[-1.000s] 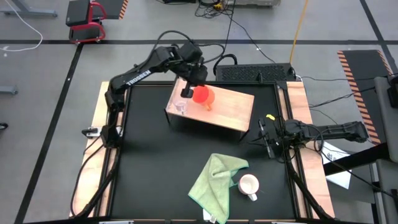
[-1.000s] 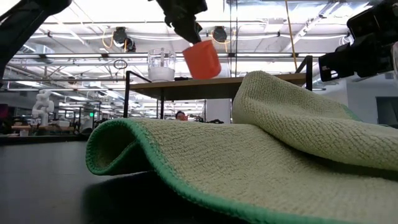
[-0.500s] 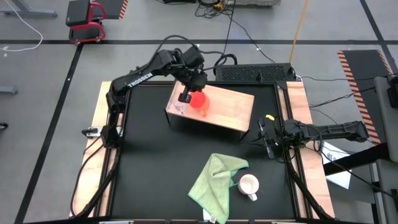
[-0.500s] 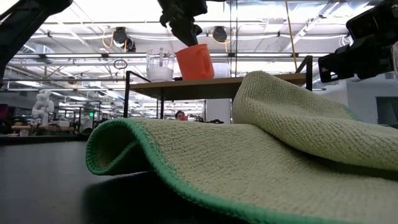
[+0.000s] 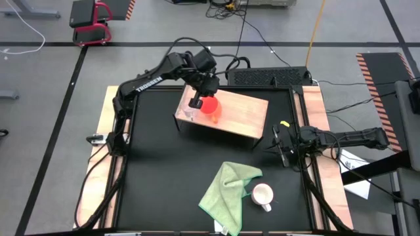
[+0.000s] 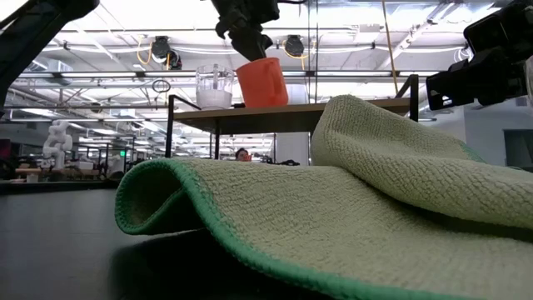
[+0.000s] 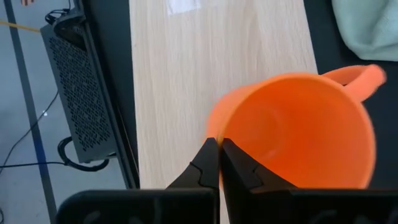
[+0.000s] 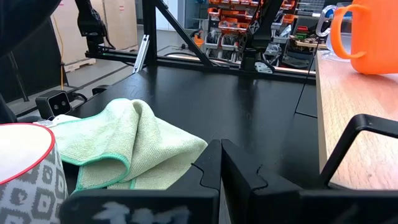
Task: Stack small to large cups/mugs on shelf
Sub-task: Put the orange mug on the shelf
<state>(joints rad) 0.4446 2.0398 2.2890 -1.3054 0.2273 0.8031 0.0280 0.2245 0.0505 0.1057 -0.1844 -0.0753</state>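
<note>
The orange mug (image 5: 210, 105) is over the left part of the light-wood shelf (image 5: 239, 118), with my left gripper (image 5: 196, 101) shut on it. In the low view the orange mug (image 6: 262, 82) is close beside the small clear glass cup (image 6: 215, 87), which stands on the shelf (image 6: 333, 107). The white mug (image 5: 262, 195) stands on the black tabletop near the front, against the green cloth (image 5: 228, 187). My right gripper (image 8: 221, 155) waits shut and touching nothing at the table's right side. My left gripper pinches the orange mug's rim (image 7: 214, 132), one finger inside the mug and one outside, on the side opposite the handle (image 7: 360, 78). The fingers slant down from the far left. The mug is slightly tilted, its base at the shelf top; whether it rests there I cannot tell.
The crumpled green cloth (image 6: 350, 208) fills the front of the low view. A black grille box (image 5: 269, 77) lies behind the shelf. The right part of the shelf top (image 5: 252, 111) is bare wood.
My left gripper has tipped a little and eased toward the glass cup. The orange mug has come from a clear tilt to nearly upright and now sits closer to the glass cup.
</note>
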